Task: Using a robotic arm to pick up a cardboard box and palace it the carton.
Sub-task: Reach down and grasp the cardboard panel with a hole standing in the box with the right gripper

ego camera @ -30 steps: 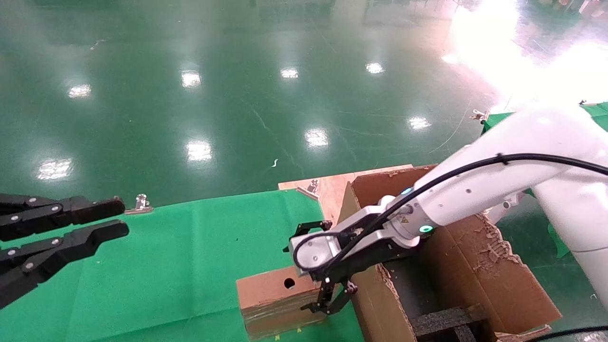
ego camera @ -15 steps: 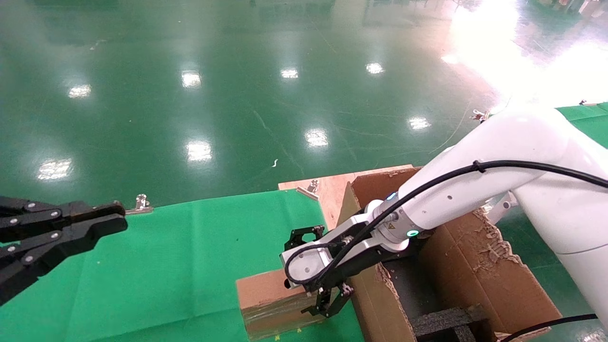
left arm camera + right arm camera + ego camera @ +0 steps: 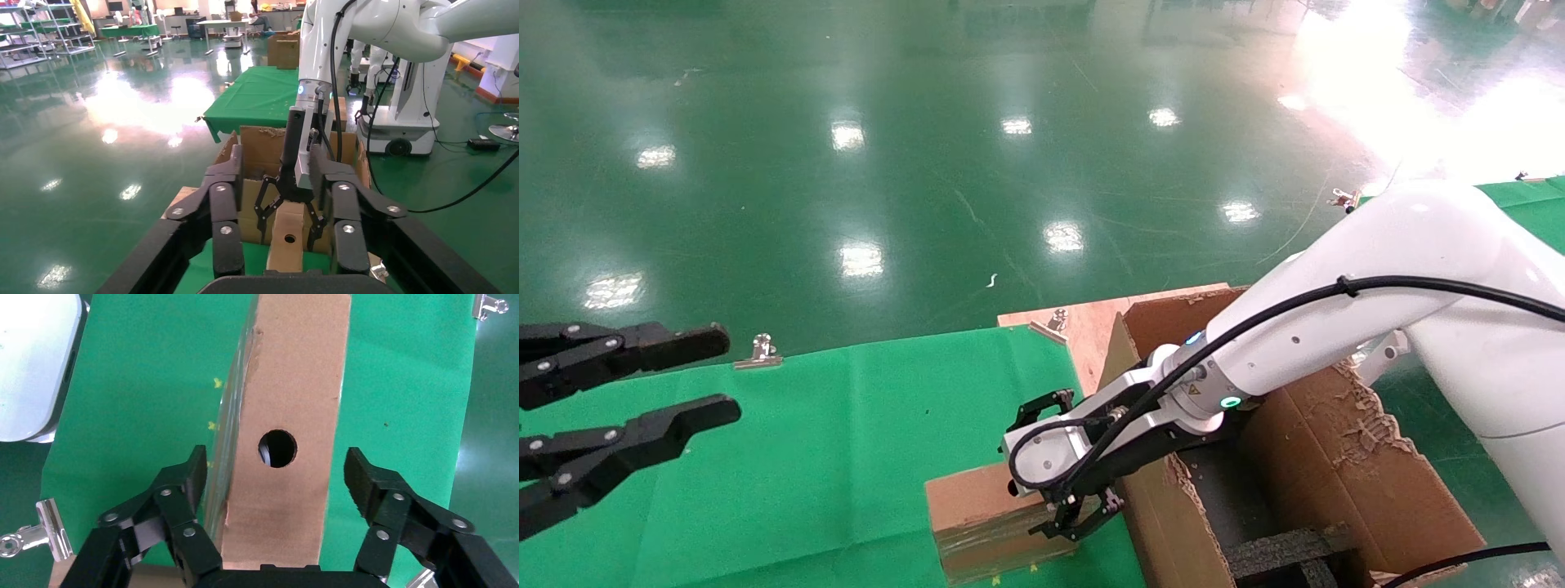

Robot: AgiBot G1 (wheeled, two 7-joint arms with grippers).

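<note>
Left gripper (image 3: pixel 695 376) jaws reopened; cardboard box (image 3: pixel 977 523) hole visible.

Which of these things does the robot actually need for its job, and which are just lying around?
Part of the job:
- small brown taped cardboard box with a round hole
- large torn brown corrugated carton beside it
- right gripper, open, fingers either side of the box

Just lying about:
- green cloth
- silver binder clips
- left gripper, open, idle over the cloth
</note>
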